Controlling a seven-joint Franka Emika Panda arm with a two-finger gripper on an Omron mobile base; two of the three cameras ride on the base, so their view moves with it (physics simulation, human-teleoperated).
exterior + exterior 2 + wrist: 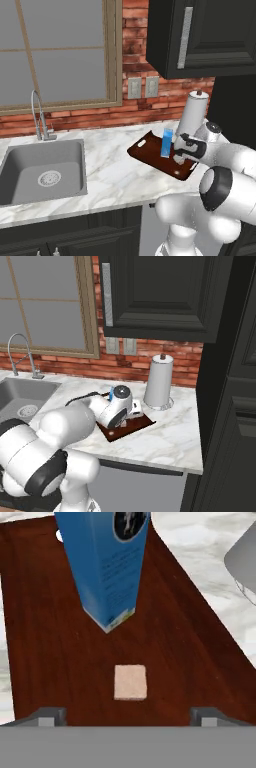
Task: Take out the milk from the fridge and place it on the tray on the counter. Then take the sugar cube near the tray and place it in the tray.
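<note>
Down at six o'clock in the hand view, the end effector [128, 714] shows its two grey fingertips [49, 717] spread wide, pinching nothing, and dead between them sits the sugar cube [130, 682], flat on the dark wood of the tray [40, 652], apart from both tips. Moving up to twelve o'clock, the milk [106, 567] stands upright on that same tray, its base corner just short of the cube but not touching it. Off at two o'clock, bare marble of the worktop [200, 542] shows past the tray's rim. Now sweeping the left base view from left to right: the sink [42, 172] and faucet [39, 116] at nine o'clock, then veined marble, then the tray with the blue carton standing on it at three o'clock, and the paper towel roll [194, 114] just behind. From the right base view, the arm leans over the tray and hides most of it. By my read, both items now rest on the tray, so this looks like the release at the tail of the second step. What the next move calls for, I'd say, is a straight lift away, fingertips kept wide, without clipping the cube or nudging that tall carton over.
</note>
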